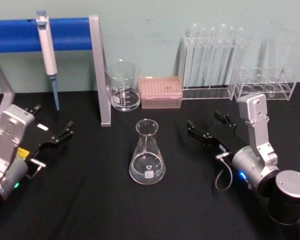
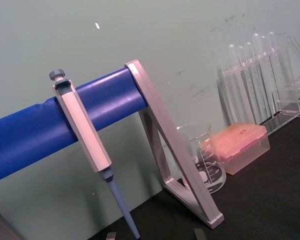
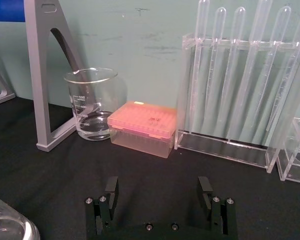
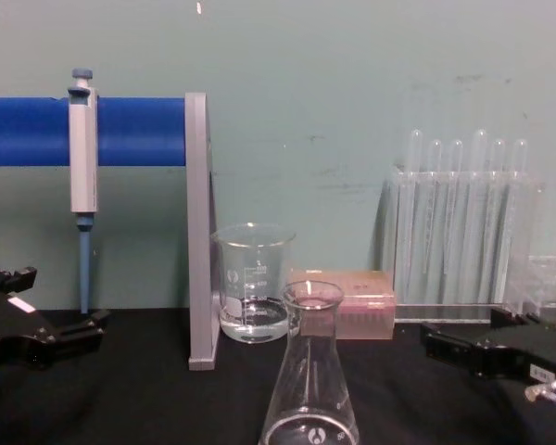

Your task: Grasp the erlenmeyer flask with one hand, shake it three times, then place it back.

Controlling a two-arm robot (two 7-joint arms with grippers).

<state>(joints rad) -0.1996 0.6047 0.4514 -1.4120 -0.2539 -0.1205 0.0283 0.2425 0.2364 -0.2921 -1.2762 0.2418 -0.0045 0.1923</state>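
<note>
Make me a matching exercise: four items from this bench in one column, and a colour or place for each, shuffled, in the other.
Items:
1. erlenmeyer flask
2. pipette
3. tip box
4. beaker

Descriptions:
A. pink, against the back wall
B. hanging from the blue bar
C. standing alone mid-table between the left pincer and right pincer
D. beside the grey stand leg, a little liquid inside

Pairs: 1-C, 2-B, 3-A, 4-D

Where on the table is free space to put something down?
Bare black table lies in front of the erlenmeyer flask, between the left gripper and right gripper. The back edge is crowded: beaker, pink box, tube rack.
</note>
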